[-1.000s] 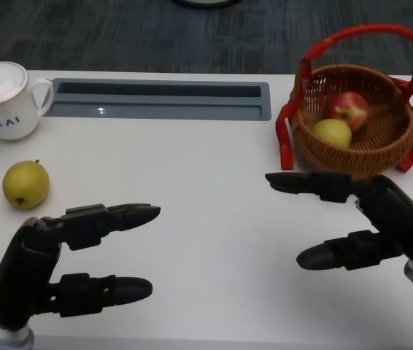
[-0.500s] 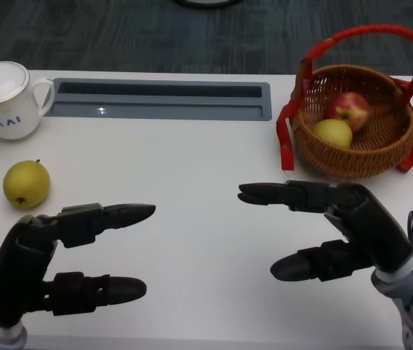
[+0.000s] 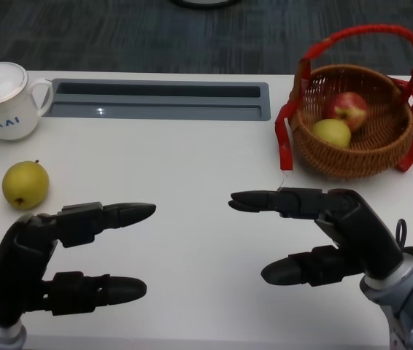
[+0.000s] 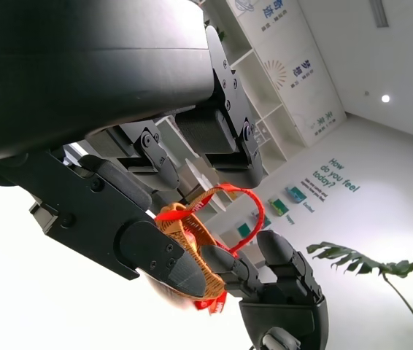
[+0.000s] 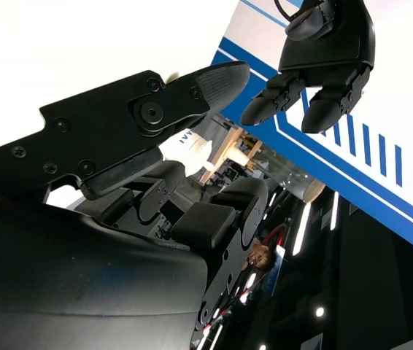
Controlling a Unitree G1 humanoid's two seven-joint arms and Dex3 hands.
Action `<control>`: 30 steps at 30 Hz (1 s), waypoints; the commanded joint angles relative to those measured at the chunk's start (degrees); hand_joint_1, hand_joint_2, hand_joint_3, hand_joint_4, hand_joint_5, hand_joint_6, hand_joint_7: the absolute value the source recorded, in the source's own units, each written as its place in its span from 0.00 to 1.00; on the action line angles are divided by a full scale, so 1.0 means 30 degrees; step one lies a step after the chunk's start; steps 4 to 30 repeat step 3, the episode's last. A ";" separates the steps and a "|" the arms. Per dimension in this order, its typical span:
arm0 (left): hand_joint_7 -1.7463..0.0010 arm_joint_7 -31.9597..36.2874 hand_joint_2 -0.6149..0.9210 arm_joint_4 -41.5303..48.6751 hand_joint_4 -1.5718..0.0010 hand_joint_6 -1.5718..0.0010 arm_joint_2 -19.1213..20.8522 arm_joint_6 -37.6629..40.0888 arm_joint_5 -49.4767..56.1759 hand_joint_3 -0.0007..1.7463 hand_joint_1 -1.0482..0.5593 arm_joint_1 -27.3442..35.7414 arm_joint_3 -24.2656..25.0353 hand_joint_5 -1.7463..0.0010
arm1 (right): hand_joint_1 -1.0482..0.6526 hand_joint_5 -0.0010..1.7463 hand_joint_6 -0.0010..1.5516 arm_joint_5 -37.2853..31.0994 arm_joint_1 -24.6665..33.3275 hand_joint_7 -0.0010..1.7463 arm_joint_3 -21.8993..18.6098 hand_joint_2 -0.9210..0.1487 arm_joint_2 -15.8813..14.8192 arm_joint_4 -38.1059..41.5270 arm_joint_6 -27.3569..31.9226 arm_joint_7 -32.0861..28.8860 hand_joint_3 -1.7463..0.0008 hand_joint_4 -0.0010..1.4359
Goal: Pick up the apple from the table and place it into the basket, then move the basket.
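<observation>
A wicker basket (image 3: 353, 164) with a red handle and red ribbon stands at the table's far right. Inside it lie a red apple (image 3: 348, 109) and a yellow-green fruit (image 3: 331, 132). Another yellow-green fruit (image 3: 25, 184) sits on the table at the left. My left hand (image 3: 31, 262) hovers near the front left, fingers spread, holding nothing. My right hand (image 3: 345, 233) hovers in front of the basket, apart from it, fingers spread and empty. The left wrist view shows the basket (image 4: 192, 235) and my right hand (image 4: 283, 281) beyond my own fingers.
A white lidded mug (image 3: 4, 100) stands at the far left. A long grey recessed tray (image 3: 159, 100) runs along the back of the white table (image 3: 192, 182). The right wrist view shows my left hand (image 5: 323, 58) and the mug (image 5: 195, 146).
My right hand has drawn back from the basket, moving left and toward the front edge, still empty. The left hand, basket and fruits have stayed put.
</observation>
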 commanded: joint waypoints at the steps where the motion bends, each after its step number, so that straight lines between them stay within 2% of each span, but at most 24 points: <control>1: 1.00 -0.0302 0.83 -0.0219 0.45 0.48 0.0300 0.0114 -0.0258 0.00 0.40 0.0052 0.0037 1.00 | 0.39 0.01 0.50 0.0234 0.0012 0.01 -0.0428 0.14 -0.0021 0.0215 -0.0225 -0.0043 1.00 0.58; 30: 1.00 -0.0373 0.83 -0.0061 0.45 0.48 0.0288 -0.0013 -0.0305 0.00 0.40 -0.0041 0.0037 1.00 | 0.39 0.01 0.51 0.0264 -0.0030 0.01 -0.0494 0.14 0.0027 0.0317 -0.0285 -0.0031 1.00 0.59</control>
